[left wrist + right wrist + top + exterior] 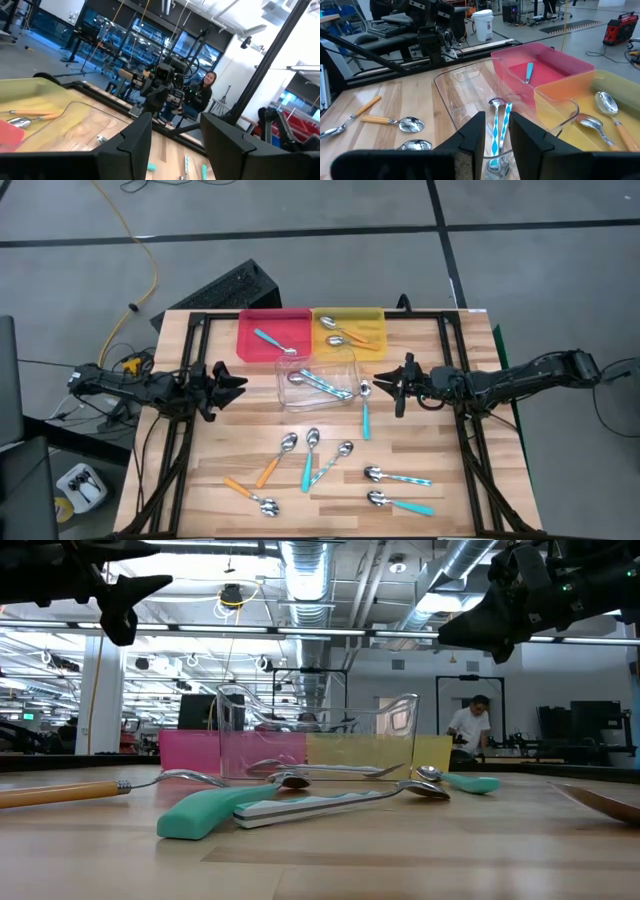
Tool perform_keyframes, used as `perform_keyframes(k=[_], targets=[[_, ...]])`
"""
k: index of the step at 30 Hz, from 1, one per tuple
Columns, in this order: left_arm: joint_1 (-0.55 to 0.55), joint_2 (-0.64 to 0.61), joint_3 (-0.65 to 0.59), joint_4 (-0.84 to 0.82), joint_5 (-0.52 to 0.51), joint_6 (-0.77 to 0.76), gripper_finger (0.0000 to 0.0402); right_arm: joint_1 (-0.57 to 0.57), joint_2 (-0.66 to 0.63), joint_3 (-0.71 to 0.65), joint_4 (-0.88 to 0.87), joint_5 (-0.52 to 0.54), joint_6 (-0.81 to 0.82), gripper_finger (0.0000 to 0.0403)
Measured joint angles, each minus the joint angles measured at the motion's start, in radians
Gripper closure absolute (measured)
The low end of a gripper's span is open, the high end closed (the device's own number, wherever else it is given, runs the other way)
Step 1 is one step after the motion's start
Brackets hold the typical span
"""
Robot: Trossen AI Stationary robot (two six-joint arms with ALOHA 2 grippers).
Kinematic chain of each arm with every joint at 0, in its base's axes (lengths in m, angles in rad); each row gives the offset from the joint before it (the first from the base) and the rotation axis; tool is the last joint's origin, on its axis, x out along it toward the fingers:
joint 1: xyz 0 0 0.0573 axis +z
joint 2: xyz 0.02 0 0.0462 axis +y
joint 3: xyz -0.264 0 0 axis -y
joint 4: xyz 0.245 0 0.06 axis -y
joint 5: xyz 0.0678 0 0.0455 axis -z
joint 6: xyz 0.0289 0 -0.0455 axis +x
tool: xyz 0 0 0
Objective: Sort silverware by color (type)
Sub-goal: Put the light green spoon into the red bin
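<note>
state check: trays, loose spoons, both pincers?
red tray: holds one teal spoon
yellow tray: holds two orange spoons
clear tray: holds pale blue spoons
loose spoons: lying flat on the table, unsorted
left pincer: open, empty, above the table left of the clear tray
right pincer: open, empty, above the table right of the clear tray

At the far edge of the wooden counter (230,440) a red plastic tray (250,342) and a yellow plastic tray (372,323) stand side by side, each with spoons in it, and a clear plastic tray (283,384) sits just in front of them where they meet, holding two pale blue-handled spoons (322,383). A teal-handled spoon (366,408) lies just right of the clear tray. Nearer the front edge, orange-, teal- and pale-blue-handled spoons (311,457) lie scattered, while the left hand (232,381) is left of the clear tray and the right hand (392,387) to its right.
</note>
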Motion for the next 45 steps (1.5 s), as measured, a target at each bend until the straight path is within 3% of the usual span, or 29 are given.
perform_keyframes(k=[45], targets=[[0.0,0.004,0.0,-0.071,-0.051,-0.031,0.0248,0.0,0.0,0.0,-0.073,-0.006,0.008,0.029]])
